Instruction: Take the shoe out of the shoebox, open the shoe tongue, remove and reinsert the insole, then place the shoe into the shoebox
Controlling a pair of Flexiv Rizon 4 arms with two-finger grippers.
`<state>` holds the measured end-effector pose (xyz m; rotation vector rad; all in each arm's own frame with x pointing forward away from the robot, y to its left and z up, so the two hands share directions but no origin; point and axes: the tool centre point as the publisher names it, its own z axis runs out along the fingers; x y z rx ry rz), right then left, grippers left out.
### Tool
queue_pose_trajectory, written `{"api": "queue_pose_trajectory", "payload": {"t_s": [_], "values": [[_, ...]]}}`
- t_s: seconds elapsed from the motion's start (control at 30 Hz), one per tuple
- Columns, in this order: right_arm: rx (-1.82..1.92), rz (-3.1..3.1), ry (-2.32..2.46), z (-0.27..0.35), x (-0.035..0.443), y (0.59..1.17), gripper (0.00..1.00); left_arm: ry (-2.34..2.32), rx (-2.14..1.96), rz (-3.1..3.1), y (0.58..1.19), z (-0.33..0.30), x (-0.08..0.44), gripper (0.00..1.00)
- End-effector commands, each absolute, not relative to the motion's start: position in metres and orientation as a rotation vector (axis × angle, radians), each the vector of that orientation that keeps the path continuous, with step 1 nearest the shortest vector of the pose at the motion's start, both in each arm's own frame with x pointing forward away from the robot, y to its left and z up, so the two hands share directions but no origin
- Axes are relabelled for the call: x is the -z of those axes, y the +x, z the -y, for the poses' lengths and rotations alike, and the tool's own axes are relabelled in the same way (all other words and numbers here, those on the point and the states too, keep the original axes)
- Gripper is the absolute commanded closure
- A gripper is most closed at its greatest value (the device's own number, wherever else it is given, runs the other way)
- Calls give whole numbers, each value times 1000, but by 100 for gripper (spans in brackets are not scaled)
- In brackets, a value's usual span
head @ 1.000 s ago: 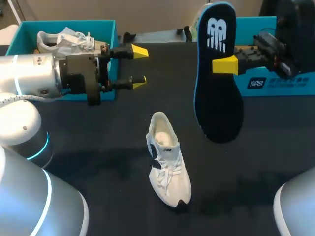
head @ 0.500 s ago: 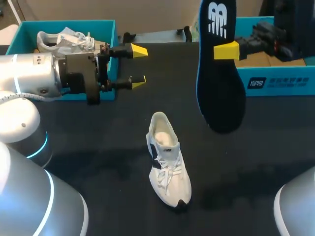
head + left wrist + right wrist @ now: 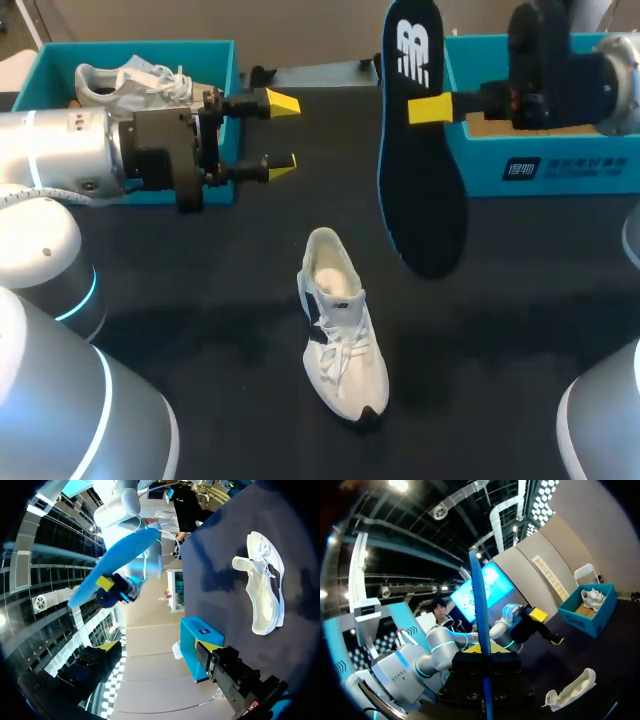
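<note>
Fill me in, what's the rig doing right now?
Mid insole step. The right hand is shut on the dark insole, holding it upright in the air near the right shoebox. The white shoe lies on the black table, with neither arm touching it. The left hand is open and empty, near the left box, which holds a second shoe.

shoe point(image 3: 343, 330) on table point(image 3: 200, 300) | insole point(image 3: 425, 200) in right hand point(image 3: 432, 108), behind shoe | left shoebox point(image 3: 228, 75) rear-left | right shoebox point(image 3: 580, 165) rear-right
</note>
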<state>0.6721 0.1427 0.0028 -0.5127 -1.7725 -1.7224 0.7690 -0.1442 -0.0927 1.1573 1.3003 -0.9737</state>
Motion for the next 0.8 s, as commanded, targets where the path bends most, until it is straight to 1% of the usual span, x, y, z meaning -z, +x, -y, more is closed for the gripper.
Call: {"api": "queue_pose_trajectory", "payload": {"t_s": [0.03,0.43,0.6,0.8], "values": [[1672,1718,-513,-152,9,701,100,1155,972,-1298,770,146,94,0],[1672,1718,-513,-152,9,701,100,1155,972,-1298,770,146,94,0],[1599,1600,-639,-162,30,753,100,1155,972,-1298,770,146,94,0],[1458,1555,-774,-161,51,780,100,1155,972,-1298,770,146,94,0]]}}
